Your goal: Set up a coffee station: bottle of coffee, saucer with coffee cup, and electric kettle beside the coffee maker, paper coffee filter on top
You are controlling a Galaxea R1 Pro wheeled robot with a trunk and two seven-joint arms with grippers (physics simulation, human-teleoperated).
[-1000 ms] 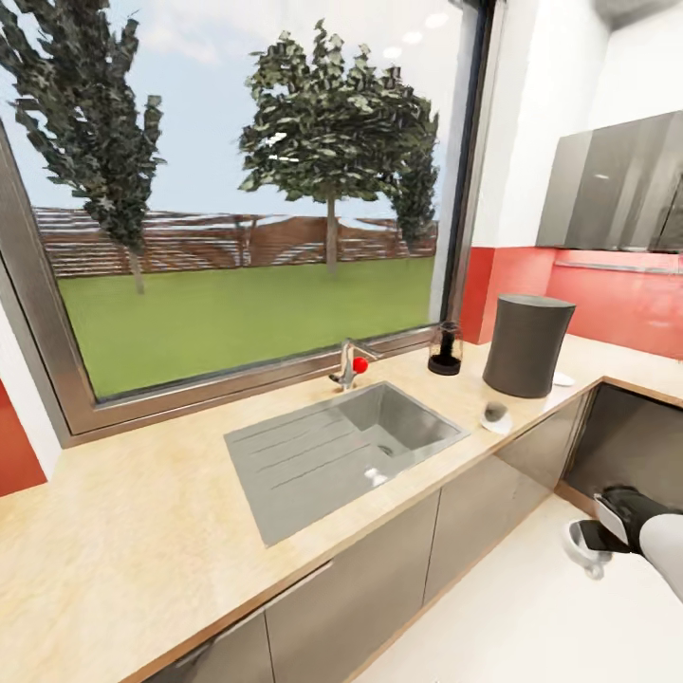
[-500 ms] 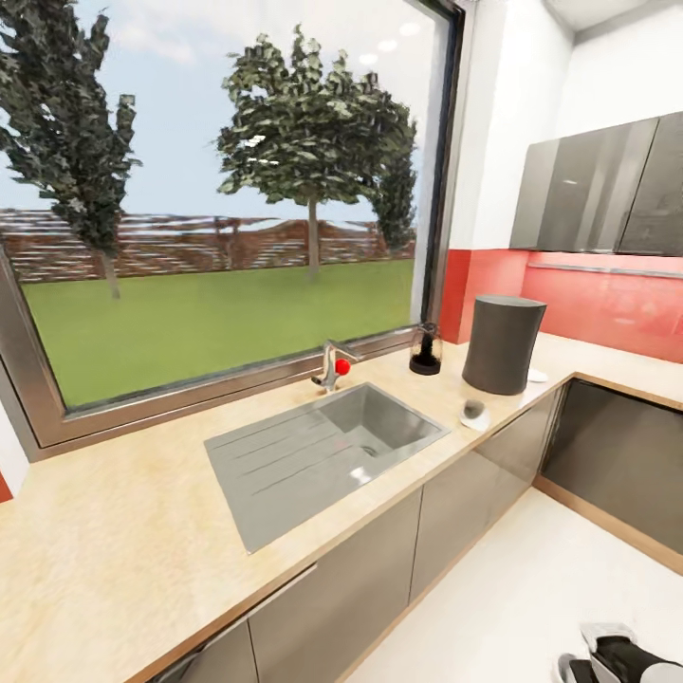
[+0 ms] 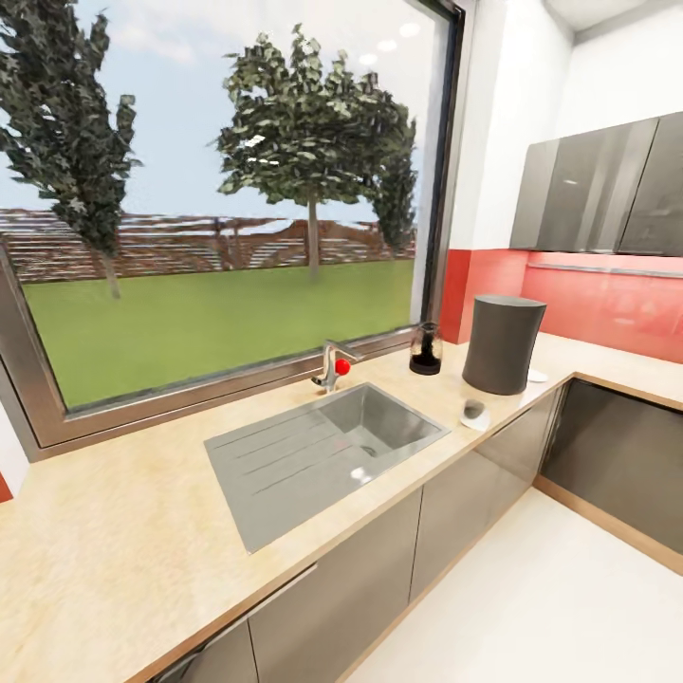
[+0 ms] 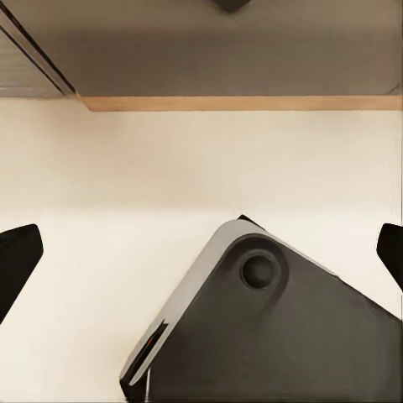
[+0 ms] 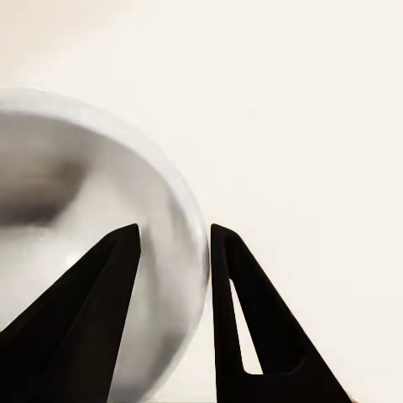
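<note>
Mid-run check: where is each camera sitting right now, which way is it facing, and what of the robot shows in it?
Head view: high on the robot, facing forward and down over the kitchen countertop, sink, coffee maker and window.
Left wrist view: on the left arm, looking down at the floor; the left gripper is open above a dark grey robot body part.
Right wrist view: on the right arm, looking down; the right gripper pinches a white rim.
Shared: both wrist views see pale floor.
</note>
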